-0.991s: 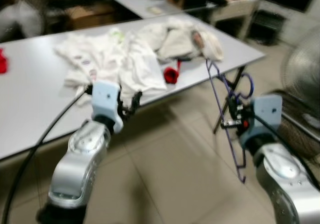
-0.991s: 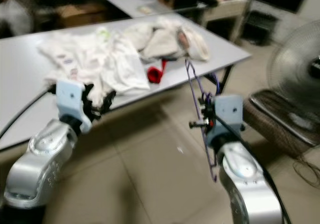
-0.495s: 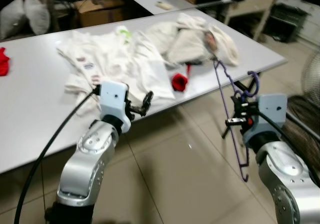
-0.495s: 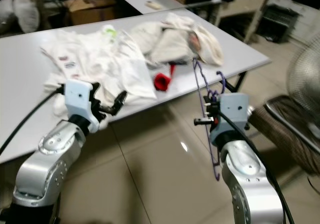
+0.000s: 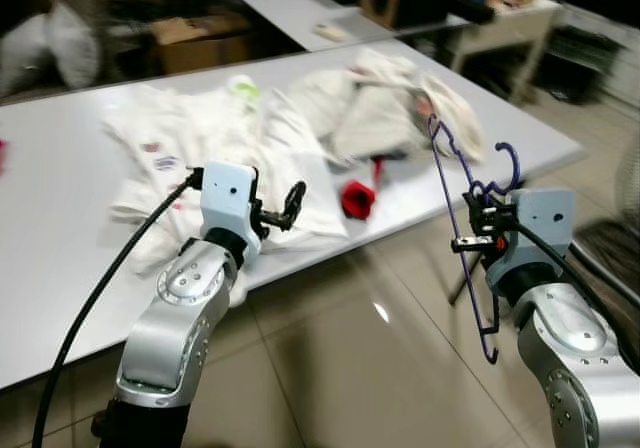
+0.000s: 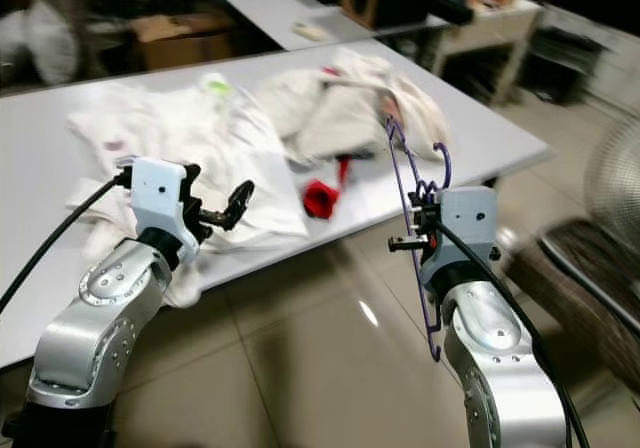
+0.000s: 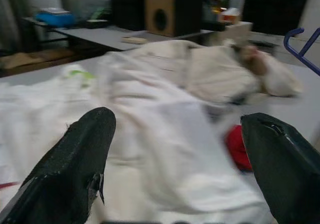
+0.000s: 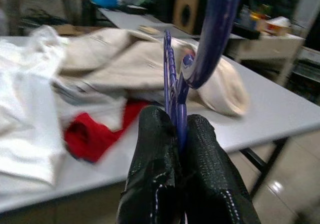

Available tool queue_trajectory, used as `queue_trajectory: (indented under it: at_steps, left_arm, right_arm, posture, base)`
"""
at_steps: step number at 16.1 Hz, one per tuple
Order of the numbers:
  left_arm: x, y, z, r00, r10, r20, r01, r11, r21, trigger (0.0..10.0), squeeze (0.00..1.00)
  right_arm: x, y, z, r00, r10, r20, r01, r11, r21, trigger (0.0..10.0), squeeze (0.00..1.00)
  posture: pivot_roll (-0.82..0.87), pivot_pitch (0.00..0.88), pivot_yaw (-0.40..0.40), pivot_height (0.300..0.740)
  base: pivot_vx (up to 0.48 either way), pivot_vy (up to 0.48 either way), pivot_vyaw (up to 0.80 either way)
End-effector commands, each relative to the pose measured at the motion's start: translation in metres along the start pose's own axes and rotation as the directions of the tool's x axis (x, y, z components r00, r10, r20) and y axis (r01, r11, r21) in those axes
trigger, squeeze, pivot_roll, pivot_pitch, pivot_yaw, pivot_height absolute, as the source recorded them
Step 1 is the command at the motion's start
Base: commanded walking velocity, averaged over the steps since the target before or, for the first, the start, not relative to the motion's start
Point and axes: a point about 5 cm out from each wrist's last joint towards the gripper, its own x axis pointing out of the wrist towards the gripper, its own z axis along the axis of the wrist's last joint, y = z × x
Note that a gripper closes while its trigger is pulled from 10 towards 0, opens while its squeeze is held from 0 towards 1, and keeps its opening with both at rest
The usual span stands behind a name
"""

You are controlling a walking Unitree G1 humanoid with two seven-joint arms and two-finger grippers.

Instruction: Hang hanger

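Carry step: right gripper [image 5: 468, 230] pinches the purple hanger [image 5: 465, 238] upright off the counter [image 5: 60, 268] edge, left gripper [image 5: 290, 204] spread empty over the clothes [image 5: 240, 133]; next, find a rail to hook it.

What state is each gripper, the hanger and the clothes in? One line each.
Left gripper: open, empty, raised at the table edge.
Right gripper: shut on the hanger.
Hanger: held upright, not hung.
Clothes: heaped, crumpled, on the table.
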Motion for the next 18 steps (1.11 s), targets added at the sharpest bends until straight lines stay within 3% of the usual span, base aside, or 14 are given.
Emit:
queue_trajectory:
  at_steps: [1, 6, 7, 9, 11, 12, 14, 15, 16, 17, 18]
  left_arm:
    - [-0.001, 0.007, 0.000, 1.000, 0.023, -0.002, -0.023, 1.000, 0.011, 10.0, 1.00]
    - [0.002, -0.001, -0.002, 0.999, -0.046, -0.013, 0.046, 0.999, 0.017, 10.0, 1.00]
    - [0.004, -0.004, -0.001, 0.997, -0.077, -0.008, 0.077, 0.997, -0.012, 10.0, 1.00]
    - [0.008, -0.007, -0.005, 0.991, -0.122, -0.057, 0.121, 0.992, -0.027, 10.0, 1.00]
    - [0.015, -0.009, -0.010, 0.979, -0.171, -0.115, 0.172, 0.985, 0.000, 10.0, 0.11]
    - [0.017, -0.009, -0.011, 0.975, -0.178, -0.131, 0.182, 0.983, 0.019, 10.0, 0.00]
    - [0.024, -0.004, -0.016, 0.974, -0.144, -0.173, 0.154, 0.987, 0.047, 10.0, 0.00]
    - [0.027, -0.002, -0.017, 0.974, -0.127, -0.187, 0.137, 0.990, 0.039, 7.1, 0.00]
    - [0.031, 0.003, -0.020, 0.972, -0.080, -0.221, 0.094, 0.994, 0.052, 1.3, 0.00]
    - [0.034, 0.007, -0.021, 0.971, -0.044, -0.235, 0.061, 0.996, 0.067, 0.1, 0.00]
    - [0.036, 0.010, -0.022, 0.970, -0.025, -0.242, 0.045, 0.996, 0.079, 0.0, 0.00]
  right_arm:
    - [0.000, 0.004, 0.003, 1.000, 0.021, 0.018, -0.021, 1.000, 0.005, 10.0, 0.00]
    - [-0.003, -0.004, 0.000, 1.000, -0.016, 0.010, 0.016, 1.000, 0.010, 10.0, 0.00]
    - [-0.004, -0.008, 0.000, 1.000, -0.026, 0.008, 0.026, 1.000, 0.004, 10.0, 0.00]
    - [-0.005, -0.013, 0.000, 0.999, -0.038, 0.006, 0.038, 0.999, -0.004, 10.0, 0.00]
    - [-0.006, -0.019, -0.001, 0.999, -0.054, 0.003, 0.054, 0.998, -0.016, 10.0, 0.00]
    - [-0.007, -0.021, -0.001, 0.998, -0.061, 0.002, 0.061, 0.998, -0.019, 10.0, 0.00]
    - [-0.009, -0.025, -0.001, 0.997, -0.073, -0.001, 0.073, 0.997, -0.025, 10.0, 0.00]
    - [-0.009, -0.026, -0.001, 0.997, -0.075, -0.001, 0.075, 0.997, -0.028, 10.0, 0.00]
    - [-0.010, -0.026, -0.001, 0.997, -0.075, -0.001, 0.075, 0.997, -0.031, 10.0, 0.00]
    - [-0.010, -0.027, -0.001, 0.997, -0.075, -0.002, 0.075, 0.997, -0.034, 10.0, 0.00]
    - [-0.010, -0.027, -0.001, 0.997, -0.074, -0.002, 0.074, 0.997, -0.035, 10.0, 0.00]
  posture:
    - [-0.01, 0.000, -0.019, 0.740]
    - [-0.02, 0.000, -0.014, 0.740]
    - [-0.03, 0.000, -0.011, 0.740]
    - [-0.04, 0.002, -0.011, 0.740]
    - [-0.04, 0.003, -0.009, 0.740]
    - [-0.05, 0.004, -0.007, 0.740]
    - [-0.05, 0.005, -0.007, 0.740]
    - [-0.06, 0.005, -0.008, 0.740]
    - [-0.06, 0.007, -0.009, 0.740]
    - [-0.06, 0.006, -0.010, 0.740]
    - [-0.07, 0.006, -0.011, 0.740]
  base:
    - [0.390, 0.000, 0.00]
    - [0.151, 0.000, 0.00]
    - [0.000, 0.000, 0.00]
    - [0.000, 0.000, 0.00]
    - [0.000, 0.000, 0.00]
    - [0.000, 0.000, 0.00]
    - [0.000, 0.000, 0.00]
    - [0.000, 0.000, 0.00]
    - [0.000, 0.000, 0.00]
    - [0.000, 0.000, 0.00]
    - [0.000, 0.000, 0.00]
